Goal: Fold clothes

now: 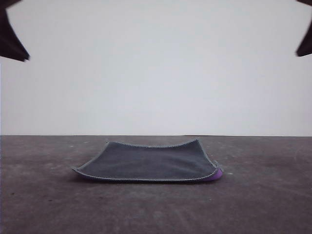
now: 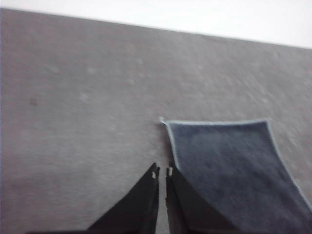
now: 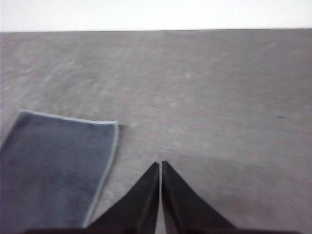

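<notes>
Lying flat and unfolded mid-table [image 1: 39,204], dark grey face up with purple peeking at one near corner, the cloth [image 1: 148,162], between two raised, empty grippers, left [image 2: 162,171] nearly closed beside its left edge, right [image 3: 160,164] pressed closed, slightly farther off.

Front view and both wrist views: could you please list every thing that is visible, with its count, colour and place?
cloth: one, dark grey side up with light grey stitched edging, a bit of purple showing under its right front corner; lying unfolded on the table, near the middle.
table: one, dark grey mottled surface; under the cloth.
wall: one, plain white; behind the table.
left gripper: one, black; fingers nearly closed, empty, above the table beside the cloth's edge.
right gripper: one, black; fingers closed, empty, above bare table beside the cloth.
</notes>
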